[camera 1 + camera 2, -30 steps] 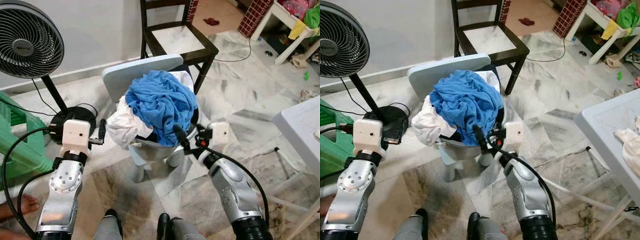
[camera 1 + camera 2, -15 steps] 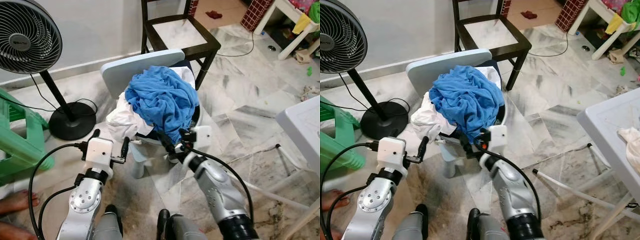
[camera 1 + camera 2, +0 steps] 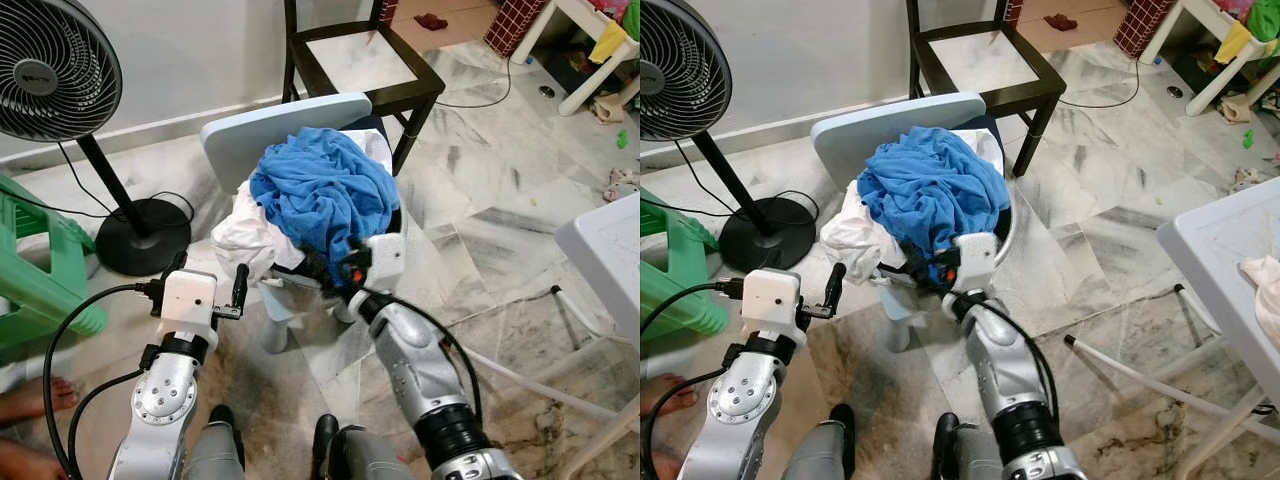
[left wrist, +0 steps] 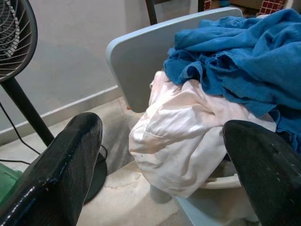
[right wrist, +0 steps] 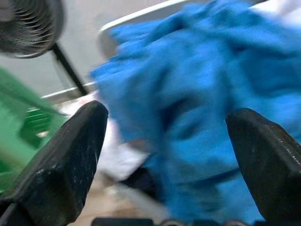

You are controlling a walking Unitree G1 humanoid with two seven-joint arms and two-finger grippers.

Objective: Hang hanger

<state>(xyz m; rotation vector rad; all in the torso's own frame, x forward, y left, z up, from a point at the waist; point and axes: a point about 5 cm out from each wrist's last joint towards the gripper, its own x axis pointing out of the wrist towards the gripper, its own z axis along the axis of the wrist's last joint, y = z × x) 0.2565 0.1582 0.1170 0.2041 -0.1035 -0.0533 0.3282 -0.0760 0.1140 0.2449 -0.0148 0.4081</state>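
A marble floor [image 3: 500,200] spreads under everything, with a dark wooden chair [image 3: 360,60] at the back and a black standing fan [image 3: 55,75] on the robot's left. A green plastic stool [image 3: 35,270] sits below the fan, and the corner of a white table [image 3: 610,250] shows on the right. In the middle stands a pale blue child's chair [image 3: 270,135] heaped with laundry: a blue garment [image 3: 325,195] on top and a white cloth [image 3: 245,245] hanging off the left side of the seat. No hanger can be made out in the pile, so I cannot tell where it lies relative to either gripper.

The right gripper [image 3: 325,268] reaches into the lower front edge of the blue garment, its fingers [image 5: 70,150] spread wide apart with the blue cloth between them; its wrist view is blurred. The left gripper [image 3: 205,275] hovers just left of the white cloth, apart from it, fingers [image 4: 70,160] likewise spread but empty. A person's bare foot [image 3: 30,395] rests on the floor at the lower left.
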